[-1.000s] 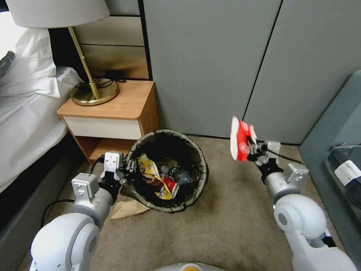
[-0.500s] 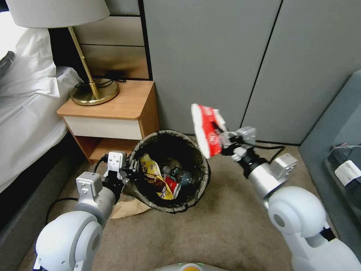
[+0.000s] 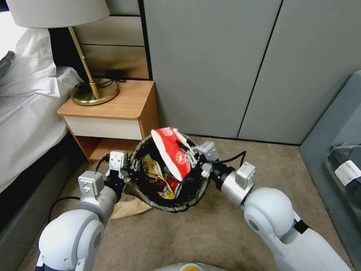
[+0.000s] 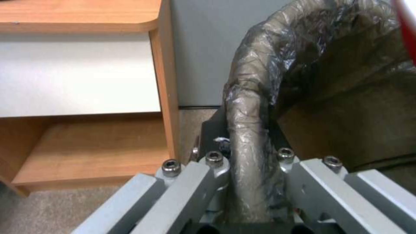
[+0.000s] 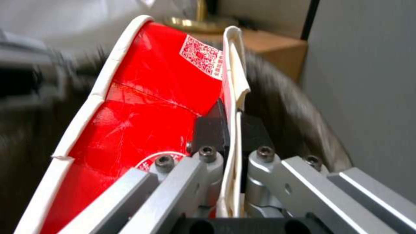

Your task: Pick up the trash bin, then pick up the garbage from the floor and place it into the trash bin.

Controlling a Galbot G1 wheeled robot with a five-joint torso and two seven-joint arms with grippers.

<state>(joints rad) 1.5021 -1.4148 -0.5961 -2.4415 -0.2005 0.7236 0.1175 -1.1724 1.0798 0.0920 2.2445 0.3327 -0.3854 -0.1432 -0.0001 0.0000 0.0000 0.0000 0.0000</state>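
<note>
Both arms are glossy white shells with rounded joints, each narrowing to a silver cylinder and a black collar behind its pincer. The left pincer (image 3: 129,167) and right pincer (image 3: 188,154) have grey metal linkage bars fixed with dark hex-socket screws and black fingertip pads. Black cables loop behind each pincer.

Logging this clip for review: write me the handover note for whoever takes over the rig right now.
Left gripper: shut on the trash bin rim, bin tilted beside the nightstand.
Right gripper: shut on the flattened red-and-white cup, held over the bin mouth.
Done: yellow snack bag and other litter in the bin.
Left: release the cup; brown paper lies on the carpet by the bin.
</note>
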